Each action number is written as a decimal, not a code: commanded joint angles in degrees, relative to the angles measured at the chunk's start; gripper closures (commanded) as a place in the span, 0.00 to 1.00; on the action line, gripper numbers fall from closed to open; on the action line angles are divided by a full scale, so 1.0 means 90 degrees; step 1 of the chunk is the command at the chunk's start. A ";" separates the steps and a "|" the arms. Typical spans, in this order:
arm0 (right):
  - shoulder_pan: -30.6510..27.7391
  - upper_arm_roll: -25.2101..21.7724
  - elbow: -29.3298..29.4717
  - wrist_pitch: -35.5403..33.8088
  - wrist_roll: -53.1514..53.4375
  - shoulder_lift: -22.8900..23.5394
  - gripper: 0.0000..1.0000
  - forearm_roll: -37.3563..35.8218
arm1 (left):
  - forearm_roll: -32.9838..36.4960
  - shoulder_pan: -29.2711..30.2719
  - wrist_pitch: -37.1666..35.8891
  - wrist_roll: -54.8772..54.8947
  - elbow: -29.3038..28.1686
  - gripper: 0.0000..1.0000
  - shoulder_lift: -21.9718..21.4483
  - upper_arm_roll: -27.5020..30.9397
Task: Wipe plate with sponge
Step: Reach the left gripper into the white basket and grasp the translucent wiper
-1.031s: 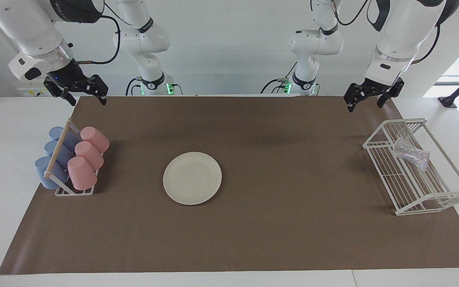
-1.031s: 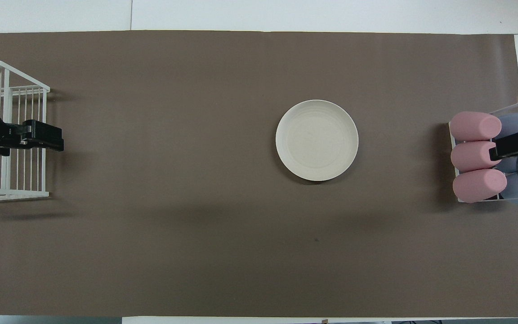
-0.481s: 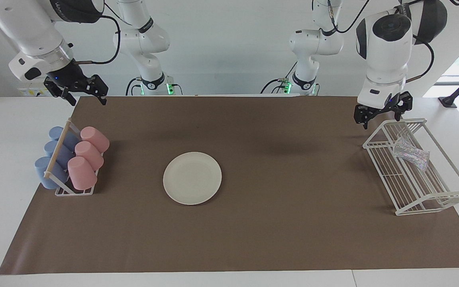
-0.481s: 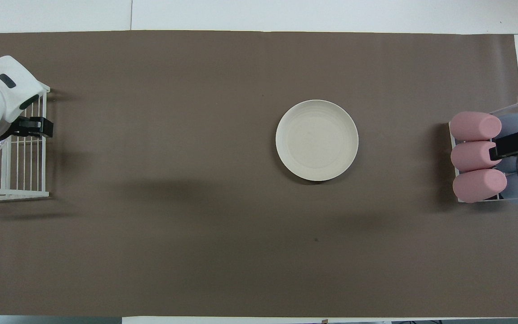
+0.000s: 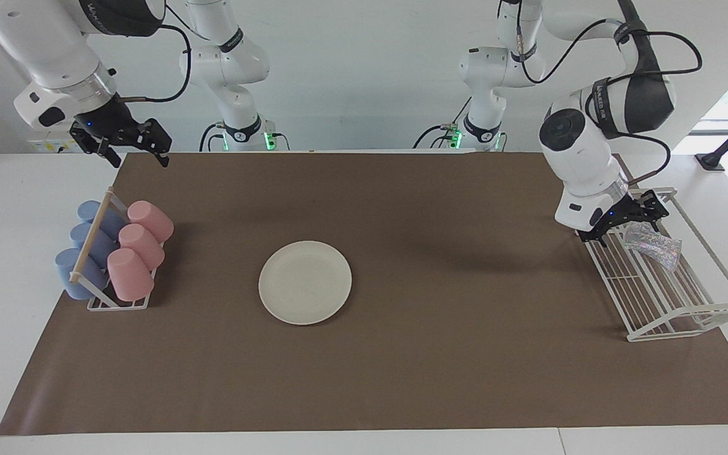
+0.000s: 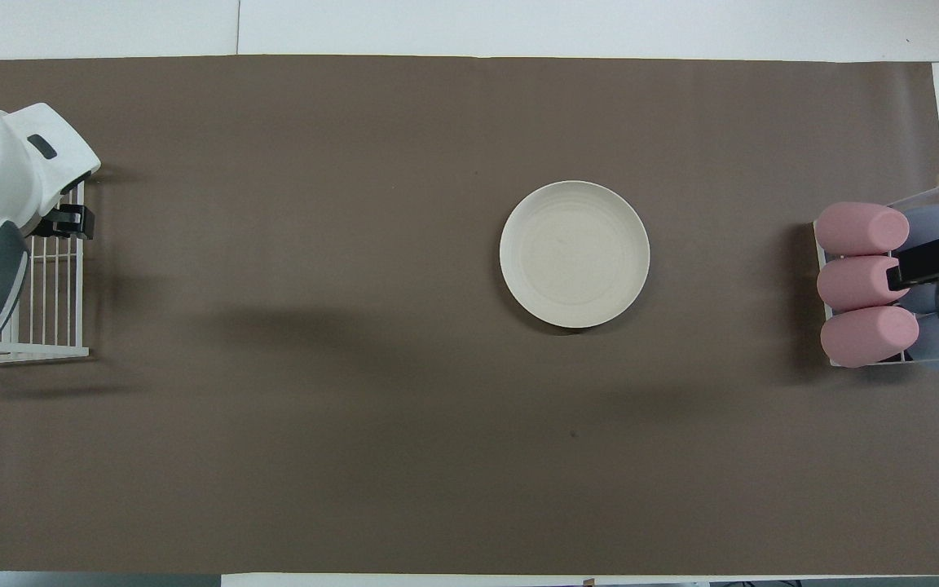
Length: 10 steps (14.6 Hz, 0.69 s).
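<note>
glittery sponge [image 5: 653, 245] in wire rack [image 5: 686, 313]; left gripper [image 5: 623, 221] spread beside it; right gripper [image 5: 129, 146] spread, waiting.

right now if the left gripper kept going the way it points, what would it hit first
Most likely the sponge lying in the white wire rack. The left gripper is over the rack's plate-side edge, angled down toward the sponge; depth is unclear, so the rack's wires might come first.

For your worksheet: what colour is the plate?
Cream-white, plain; the plate shows best in the overhead view.
</note>
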 commanded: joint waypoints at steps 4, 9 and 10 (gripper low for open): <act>0.0001 0.0024 0.0120 -0.0120 0.0159 0.0057 0.00 0.0020 | 0.1304 0.0090 0.0310 -0.0858 -0.1214 0.00 -0.0302 0.0050; 0.0001 0.0024 0.0120 -0.0120 0.0159 0.0057 0.00 0.0020 | 0.1325 0.0188 0.0388 -0.1591 -0.2016 0.00 -0.0664 0.0040; 0.0001 0.0024 0.0120 -0.0120 0.0159 0.0057 0.00 0.0020 | 0.1325 0.0188 0.0379 -0.1631 -0.2066 0.00 -0.0684 0.0050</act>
